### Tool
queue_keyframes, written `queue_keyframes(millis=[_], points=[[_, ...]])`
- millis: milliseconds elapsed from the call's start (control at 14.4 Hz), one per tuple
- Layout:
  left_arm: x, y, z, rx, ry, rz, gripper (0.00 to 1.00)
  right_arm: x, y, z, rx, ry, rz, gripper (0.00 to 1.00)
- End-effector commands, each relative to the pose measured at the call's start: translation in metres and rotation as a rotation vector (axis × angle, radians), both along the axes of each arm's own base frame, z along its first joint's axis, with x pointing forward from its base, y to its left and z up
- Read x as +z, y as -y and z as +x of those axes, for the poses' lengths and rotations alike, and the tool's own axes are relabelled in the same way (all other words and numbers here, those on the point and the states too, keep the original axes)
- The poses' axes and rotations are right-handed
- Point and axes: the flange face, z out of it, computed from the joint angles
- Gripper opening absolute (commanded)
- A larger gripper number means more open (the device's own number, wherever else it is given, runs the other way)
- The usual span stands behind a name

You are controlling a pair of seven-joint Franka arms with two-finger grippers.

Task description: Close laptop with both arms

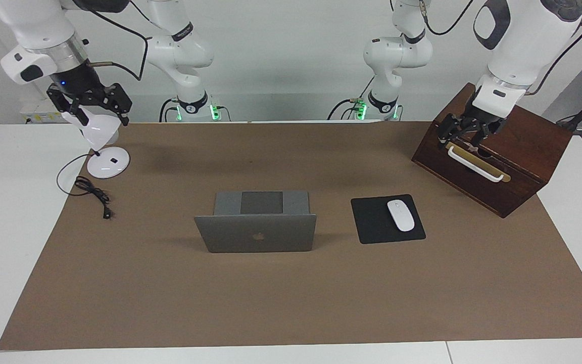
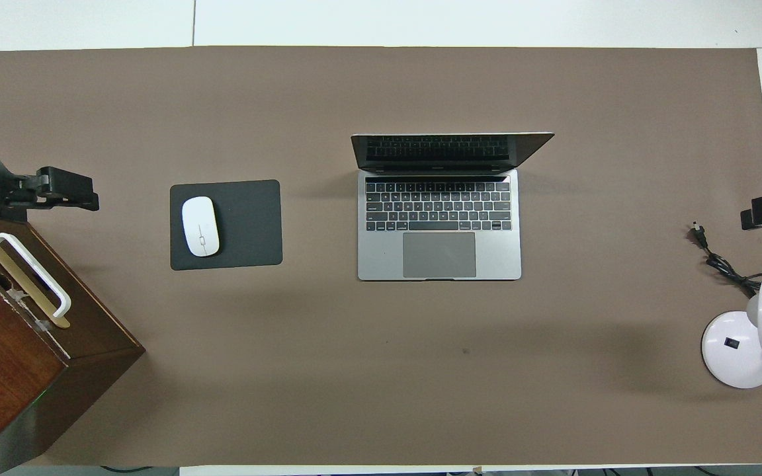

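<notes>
The laptop (image 1: 255, 232) stands open in the middle of the brown mat, its lid upright with the apple logo facing away from the robots. Its keyboard and trackpad show in the overhead view (image 2: 439, 225). My left gripper (image 1: 465, 139) hangs open and empty over the wooden box at the left arm's end of the table, well away from the laptop; it also shows in the overhead view (image 2: 43, 188). My right gripper (image 1: 100, 117) hangs open and empty over the white lamp at the right arm's end, also well away from the laptop.
A black mouse pad (image 1: 372, 222) with a white mouse (image 1: 400, 215) lies beside the laptop toward the left arm's end. A dark wooden box (image 1: 523, 146) with a white handle stands there too. A white desk lamp (image 1: 108, 163) and its black cable (image 1: 94, 194) sit at the right arm's end.
</notes>
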Motion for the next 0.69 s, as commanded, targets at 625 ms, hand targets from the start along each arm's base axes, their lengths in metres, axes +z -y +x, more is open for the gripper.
queue_keyframes(millis=[625], points=[[-0.027,0.042,-0.033,0.276,0.039,-0.01,1.0,-0.041,0.026,0.056,-0.035,0.088,-0.014,0.73]])
